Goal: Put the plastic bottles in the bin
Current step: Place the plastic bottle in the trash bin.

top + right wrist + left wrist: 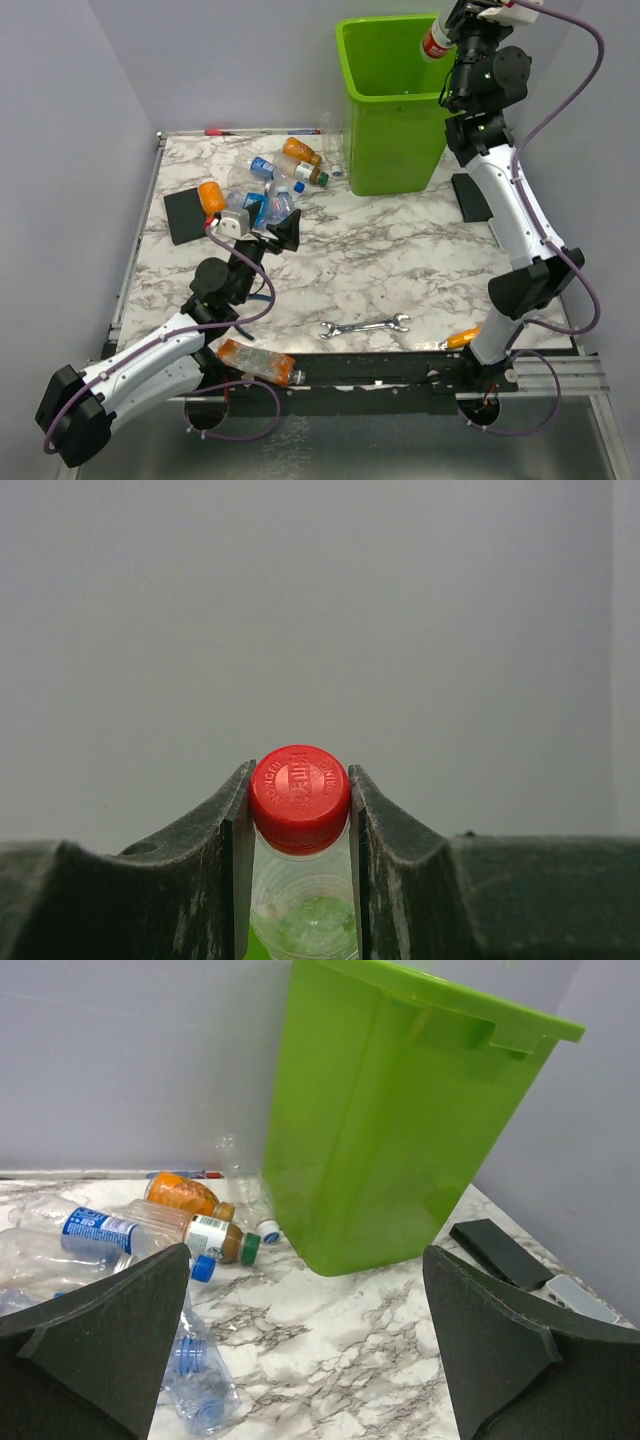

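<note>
The left claw gapes released beside clear and orange plastic bottles heaped by the surface's far edge. Right of them stands the lime-green bin; over its rim the right claw grasps a clear, red-capped bottle.

Left arm low, reaching forward, left gripper spread wide, holding nothing. Right arm raised tall, right gripper up high, pinching red-capped bottle.
</note>
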Controlling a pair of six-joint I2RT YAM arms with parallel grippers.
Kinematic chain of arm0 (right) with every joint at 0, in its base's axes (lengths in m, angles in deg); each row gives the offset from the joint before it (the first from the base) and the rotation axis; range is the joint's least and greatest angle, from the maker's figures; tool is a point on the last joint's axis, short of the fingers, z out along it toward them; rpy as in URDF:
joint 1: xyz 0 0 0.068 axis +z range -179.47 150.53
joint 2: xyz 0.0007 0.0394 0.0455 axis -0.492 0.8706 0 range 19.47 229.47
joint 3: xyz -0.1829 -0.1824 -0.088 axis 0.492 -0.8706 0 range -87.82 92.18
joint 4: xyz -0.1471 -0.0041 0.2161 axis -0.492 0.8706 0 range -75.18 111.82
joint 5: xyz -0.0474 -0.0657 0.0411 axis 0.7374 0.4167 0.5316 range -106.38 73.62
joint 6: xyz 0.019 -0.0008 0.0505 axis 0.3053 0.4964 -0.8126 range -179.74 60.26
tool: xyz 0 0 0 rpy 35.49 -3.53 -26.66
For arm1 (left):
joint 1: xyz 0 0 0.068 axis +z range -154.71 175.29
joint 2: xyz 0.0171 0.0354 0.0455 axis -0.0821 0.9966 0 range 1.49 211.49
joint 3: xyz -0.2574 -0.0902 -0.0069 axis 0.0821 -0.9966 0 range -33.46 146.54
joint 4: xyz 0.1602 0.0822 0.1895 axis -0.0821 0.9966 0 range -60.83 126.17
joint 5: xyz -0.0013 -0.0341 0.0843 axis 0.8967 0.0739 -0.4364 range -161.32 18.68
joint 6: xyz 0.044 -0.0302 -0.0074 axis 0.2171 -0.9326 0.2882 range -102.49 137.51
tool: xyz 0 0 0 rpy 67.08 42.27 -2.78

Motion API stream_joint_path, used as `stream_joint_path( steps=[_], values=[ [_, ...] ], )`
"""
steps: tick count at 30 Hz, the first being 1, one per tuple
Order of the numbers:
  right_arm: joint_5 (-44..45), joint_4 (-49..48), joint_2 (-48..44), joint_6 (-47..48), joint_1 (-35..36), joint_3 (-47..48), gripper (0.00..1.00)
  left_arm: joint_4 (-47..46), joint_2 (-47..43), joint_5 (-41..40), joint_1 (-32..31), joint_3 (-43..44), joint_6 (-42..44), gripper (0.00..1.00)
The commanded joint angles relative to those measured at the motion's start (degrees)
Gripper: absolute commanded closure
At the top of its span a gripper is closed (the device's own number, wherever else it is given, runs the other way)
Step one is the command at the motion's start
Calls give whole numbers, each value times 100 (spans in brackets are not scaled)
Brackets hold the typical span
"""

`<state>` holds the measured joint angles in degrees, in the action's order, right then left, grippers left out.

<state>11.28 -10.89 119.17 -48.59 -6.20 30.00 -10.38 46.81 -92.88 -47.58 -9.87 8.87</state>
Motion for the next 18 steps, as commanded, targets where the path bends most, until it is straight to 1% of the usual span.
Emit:
stream_joint_path(
  steps=[1, 4, 6, 9, 14, 18],
  values=[
    [-230, 827, 137, -1032, -411, 26, 100, 92, -77, -147, 2, 40, 123, 1],
    [-444, 923, 172, -1310, -428, -399, 100, 97, -111, -105, -4, 47, 77, 1],
    [-522, 1223, 280, -1411, -442, -423, 100, 98, -111, -55, -4, 62, 54, 1],
    [-735, 1919, 500, -1637, -464, -234, 100, 101, -107, 58, -11, 83, 24, 1],
    [-1427, 2482, 635, -2086, -465, -262, 100, 98, -112, 121, -28, 93, -5, 1],
    [-2079, 3443, 988, -2439, -465, 302, 100, 104, -54, 181, -23, 93, -21, 1]
  ],
)
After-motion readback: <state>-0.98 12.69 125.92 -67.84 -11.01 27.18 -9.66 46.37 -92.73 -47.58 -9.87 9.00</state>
